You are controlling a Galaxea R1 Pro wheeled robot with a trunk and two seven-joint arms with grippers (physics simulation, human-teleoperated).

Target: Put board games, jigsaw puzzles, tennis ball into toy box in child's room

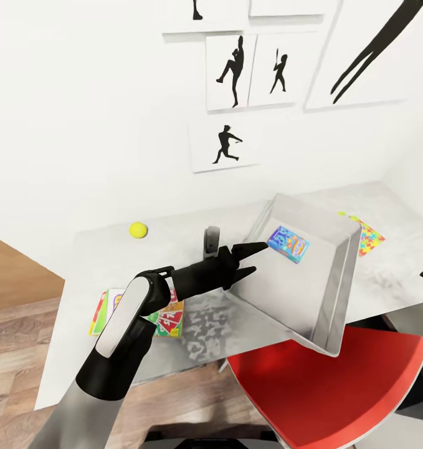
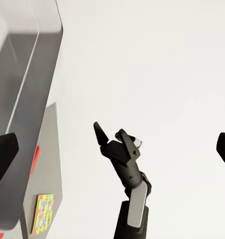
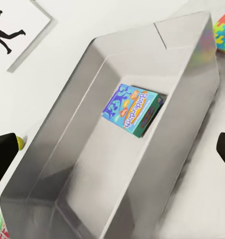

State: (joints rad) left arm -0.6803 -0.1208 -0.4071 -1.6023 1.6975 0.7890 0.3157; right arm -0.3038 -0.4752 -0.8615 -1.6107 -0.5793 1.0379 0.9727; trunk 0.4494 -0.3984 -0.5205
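The left gripper (image 1: 253,258) has its jaws spread apart and empty; its fingertips lie at the near-left rim of the toy box (image 1: 336,293). In the left wrist view the right gripper (image 2: 115,137) shows with its jaws parted and nothing between them.

**Surface**
- The counter (image 1: 99,262) has a pale grey top that meets a white wall.
- The toy box stands tilted on the counter, its opening facing the camera. Its lower corner overhangs the counter's front edge, above the red chair (image 1: 323,386).
- The blue board game (image 1: 288,244) lies inside the toy box, against the inner wall. In the right wrist view it rests at the far end of the bin floor (image 3: 133,110).
- The tennis ball (image 1: 137,230) sits on the counter at 10 o'clock from the left gripper, well apart from the toy box.
- A yellow-green-red board game (image 1: 167,321) lies flat on the counter at 7 o'clock from the gripper, partly hidden by the left arm (image 1: 124,337).
- One jigsaw puzzle (image 1: 368,236) lies flat on the counter at 3 o'clock from the toy box, just beside its rim.

**Room**
- Black silhouette prints (image 1: 231,72) hang on the wall at 12 o'clock.
- Wood-plank floor (image 1: 18,337) shows at 8 o'clock.

**Edges and open room**
- Bare counter lies between the tennis ball and the toy box.
- The red chair stands close under the front edge.
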